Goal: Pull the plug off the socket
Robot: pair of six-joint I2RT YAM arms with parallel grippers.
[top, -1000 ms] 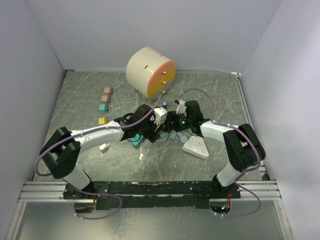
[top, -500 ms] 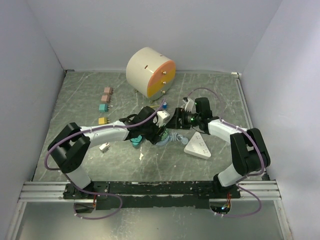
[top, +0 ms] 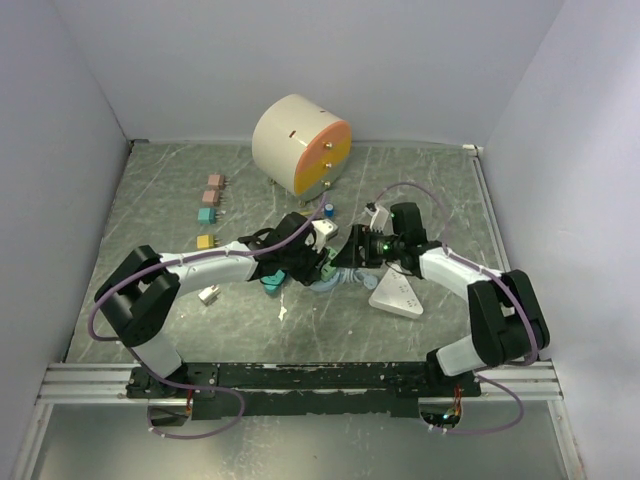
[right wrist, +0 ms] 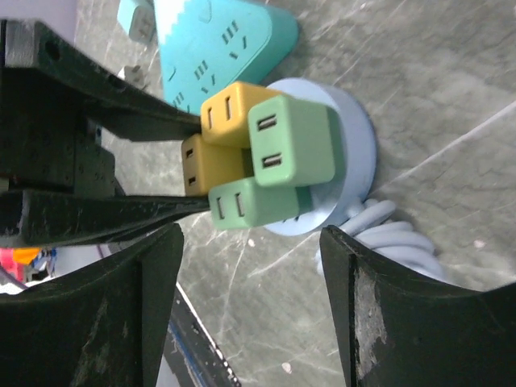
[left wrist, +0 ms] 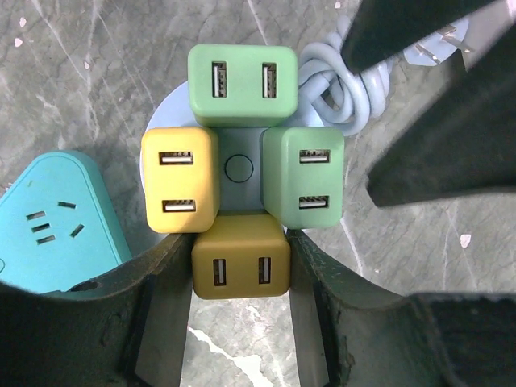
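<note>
Between fingers [left wrist: 165,322] of left pincer [left wrist: 239,242], mustard plug [left wrist: 240,268]

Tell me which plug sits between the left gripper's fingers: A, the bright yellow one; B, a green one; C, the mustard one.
C: the left wrist view shows the mustard plug flanked on both sides by the fingers of the left gripper.
</note>
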